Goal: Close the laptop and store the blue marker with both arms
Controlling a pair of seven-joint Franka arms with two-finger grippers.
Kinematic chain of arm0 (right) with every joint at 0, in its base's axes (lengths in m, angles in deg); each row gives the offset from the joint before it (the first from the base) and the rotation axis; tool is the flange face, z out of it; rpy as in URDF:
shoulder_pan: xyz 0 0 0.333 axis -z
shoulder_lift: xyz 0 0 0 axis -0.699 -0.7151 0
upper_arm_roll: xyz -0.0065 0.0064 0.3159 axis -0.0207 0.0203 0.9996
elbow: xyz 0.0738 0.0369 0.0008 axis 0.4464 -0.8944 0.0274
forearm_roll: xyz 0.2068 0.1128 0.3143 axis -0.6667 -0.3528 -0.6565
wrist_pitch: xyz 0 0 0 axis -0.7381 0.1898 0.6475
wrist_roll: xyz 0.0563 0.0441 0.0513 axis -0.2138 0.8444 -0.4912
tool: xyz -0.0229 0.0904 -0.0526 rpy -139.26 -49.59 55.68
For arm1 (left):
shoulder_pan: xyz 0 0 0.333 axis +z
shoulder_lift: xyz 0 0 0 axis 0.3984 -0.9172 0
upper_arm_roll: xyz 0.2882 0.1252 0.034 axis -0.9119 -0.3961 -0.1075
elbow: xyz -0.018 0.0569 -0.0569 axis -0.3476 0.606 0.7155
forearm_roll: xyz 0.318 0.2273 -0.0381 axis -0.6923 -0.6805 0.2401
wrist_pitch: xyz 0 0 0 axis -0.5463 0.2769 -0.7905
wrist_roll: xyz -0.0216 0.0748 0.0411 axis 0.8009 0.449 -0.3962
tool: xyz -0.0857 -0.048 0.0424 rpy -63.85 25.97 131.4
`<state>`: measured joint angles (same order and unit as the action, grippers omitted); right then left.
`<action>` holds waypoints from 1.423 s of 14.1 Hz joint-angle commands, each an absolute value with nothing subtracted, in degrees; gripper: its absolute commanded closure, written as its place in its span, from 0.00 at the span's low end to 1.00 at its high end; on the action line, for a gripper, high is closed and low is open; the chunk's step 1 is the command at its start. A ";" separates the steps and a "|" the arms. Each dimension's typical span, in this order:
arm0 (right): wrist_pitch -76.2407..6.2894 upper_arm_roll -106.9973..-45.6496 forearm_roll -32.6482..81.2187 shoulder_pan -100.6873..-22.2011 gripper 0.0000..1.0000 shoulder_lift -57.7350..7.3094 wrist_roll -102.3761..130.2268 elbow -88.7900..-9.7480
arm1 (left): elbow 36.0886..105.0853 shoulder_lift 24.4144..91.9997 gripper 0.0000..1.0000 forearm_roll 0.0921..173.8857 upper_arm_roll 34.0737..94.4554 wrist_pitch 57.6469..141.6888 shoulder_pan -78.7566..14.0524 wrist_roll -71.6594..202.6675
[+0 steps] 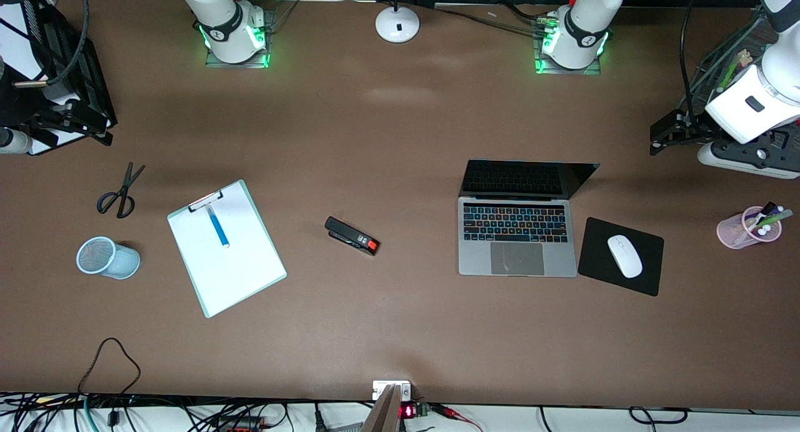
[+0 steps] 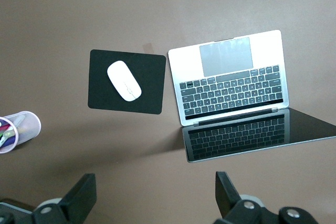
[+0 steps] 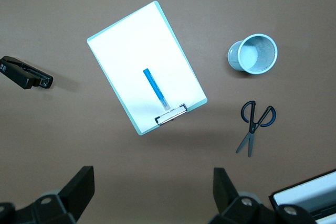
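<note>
The laptop (image 1: 517, 235) stands open on the table toward the left arm's end, with its keyboard lit and its screen dark; it also shows in the left wrist view (image 2: 231, 74). The blue marker (image 1: 218, 227) lies on a white clipboard (image 1: 234, 276) toward the right arm's end, and shows in the right wrist view (image 3: 155, 88). My left gripper (image 2: 155, 182) is open and empty, high over bare table beside the laptop's lid; it also shows in the front view (image 1: 659, 138). My right gripper (image 3: 152, 179) is open and empty, high over bare table beside the clipboard's clip end.
A black mouse pad (image 1: 600, 263) with a white mouse (image 1: 625, 256) lies beside the laptop. A pink cup of pens (image 1: 747, 229) stands at the left arm's end. A black stapler (image 1: 352, 235), scissors (image 1: 120, 191), a light-blue mesh cup (image 1: 106, 257) and a black tray (image 1: 69, 69) are also on the table.
</note>
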<state>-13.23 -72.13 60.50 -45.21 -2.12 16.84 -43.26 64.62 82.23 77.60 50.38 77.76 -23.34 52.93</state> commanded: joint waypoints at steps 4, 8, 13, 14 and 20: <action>-13.05 -71.75 59.37 -44.87 0.00 -2.28 17.73 -42.79 | 62.90 81.28 0.00 77.65 50.51 76.64 -22.95 52.90; -13.05 -71.75 59.29 -44.87 0.00 -2.71 17.46 -42.80 | 62.90 80.58 0.00 77.65 50.51 74.88 -22.95 53.16; -13.48 -71.67 59.46 -45.05 0.00 -4.55 16.85 -42.80 | 60.88 78.64 0.00 77.73 50.51 73.13 -23.04 52.90; -14.27 -71.67 59.46 -45.05 0.00 -5.78 16.76 -42.80 | 60.79 78.56 0.00 77.73 50.51 71.81 -23.13 53.25; -21.65 -71.58 59.99 -45.05 0.00 -17.29 10.37 -42.88 | 60.44 76.01 0.00 77.73 50.51 71.54 -22.95 52.46</action>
